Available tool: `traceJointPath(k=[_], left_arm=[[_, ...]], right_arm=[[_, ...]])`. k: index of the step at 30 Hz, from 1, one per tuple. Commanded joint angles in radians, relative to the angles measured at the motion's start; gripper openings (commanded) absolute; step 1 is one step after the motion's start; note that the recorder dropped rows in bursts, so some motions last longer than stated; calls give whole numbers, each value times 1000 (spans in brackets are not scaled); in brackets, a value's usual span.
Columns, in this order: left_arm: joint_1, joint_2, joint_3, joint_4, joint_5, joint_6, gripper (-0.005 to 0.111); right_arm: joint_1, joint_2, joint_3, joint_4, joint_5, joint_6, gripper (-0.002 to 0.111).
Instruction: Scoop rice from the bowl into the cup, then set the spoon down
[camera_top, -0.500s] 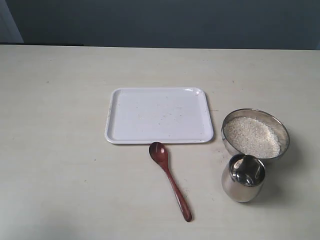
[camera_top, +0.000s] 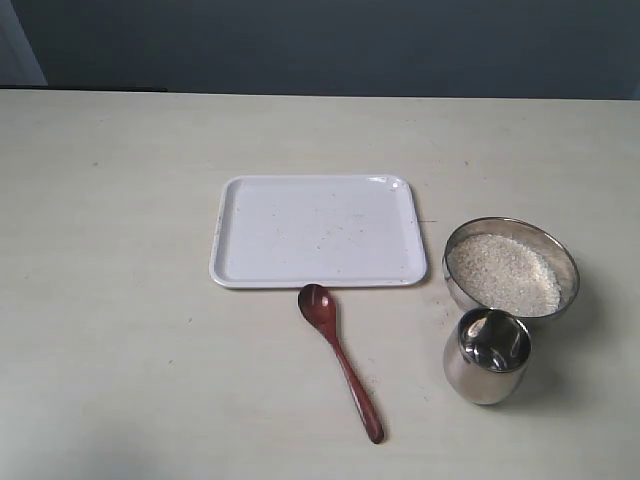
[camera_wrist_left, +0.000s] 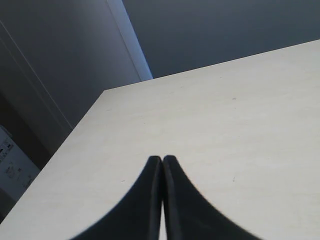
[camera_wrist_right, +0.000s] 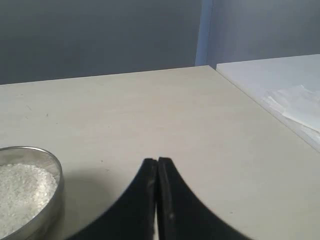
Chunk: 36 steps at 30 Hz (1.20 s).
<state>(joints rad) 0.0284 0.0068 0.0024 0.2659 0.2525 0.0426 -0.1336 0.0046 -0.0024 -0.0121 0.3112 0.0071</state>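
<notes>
Nothing has moved since the earlier frame. The slim reddish-brown wooden spoon lies just off the flat white rectangular tray, at its near edge. The off-white rice fills the wide steel bowl right of the tray, and the small steel cup stands nearer. My left claw and right claw are pressed closed, empty.

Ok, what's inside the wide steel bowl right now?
Only white rice, heaped across most of the bowl. The grains cover the bowl's bottom, so anything beneath them can't be seen.
</notes>
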Motion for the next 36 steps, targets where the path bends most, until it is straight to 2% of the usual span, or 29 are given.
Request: traceJointPath(k=[1, 5, 7, 12, 16, 19, 22, 25, 30, 36], left_arm=[[1, 6, -2, -2, -11, -7, 1], [1, 6, -2, -2, -11, -7, 1], [1, 6, -2, -2, -11, -7, 1], [1, 6, -2, -2, -11, -7, 1], [1, 6, -2, -2, -11, -7, 1], [1, 6, -2, -2, -11, -7, 1], [1, 6, -2, -2, -11, -7, 1], [1, 6, -2, -2, -11, -7, 1], [1, 6, -2, -2, -11, -7, 1], [3, 6, -2, -2, -11, -7, 1]], right_arm=[[-5, -5, 2, 4, -7, -7, 0], [-5, -5, 2, -66, -35, -7, 0], [-5, -5, 2, -88, -126, -7, 0], [-5, -5, 2, 247, -383, 81, 0], [-5, -5, 2, 565, -422, 97, 0], [-5, -5, 2, 680, -362, 100, 0], [-5, -5, 2, 680, -276, 102, 0], [-5, -5, -86, 652, -197, 52, 0], [-5, 82, -360, 666, -23, -230, 0], [-5, 431, -795, 797, 429, -648, 0]])
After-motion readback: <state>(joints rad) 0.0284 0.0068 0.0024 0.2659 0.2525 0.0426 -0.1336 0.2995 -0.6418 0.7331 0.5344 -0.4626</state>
